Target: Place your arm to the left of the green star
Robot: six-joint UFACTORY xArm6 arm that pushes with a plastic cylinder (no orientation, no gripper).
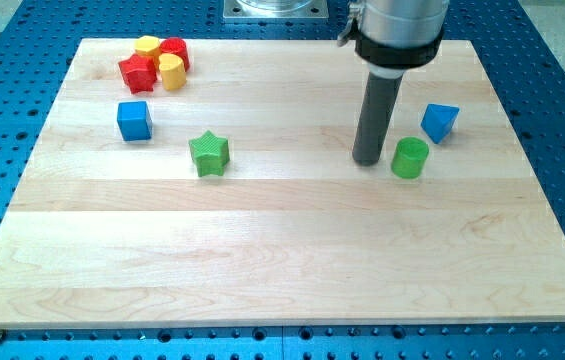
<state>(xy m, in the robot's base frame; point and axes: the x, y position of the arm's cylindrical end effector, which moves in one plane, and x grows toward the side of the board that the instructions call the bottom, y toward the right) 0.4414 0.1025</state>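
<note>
The green star (209, 153) lies on the wooden board (282, 270), left of centre. My tip (367, 160) rests on the board far to the star's right, just left of a green cylinder (410, 158). The dark rod rises from the tip toward the view's top.
A blue cube (134, 120) lies up and left of the star. A cluster at the top left holds a red star (137, 72), a yellow block (148, 46), a second yellow block (171, 71) and a red block (176, 50). A blue block (440, 122) lies right of the rod.
</note>
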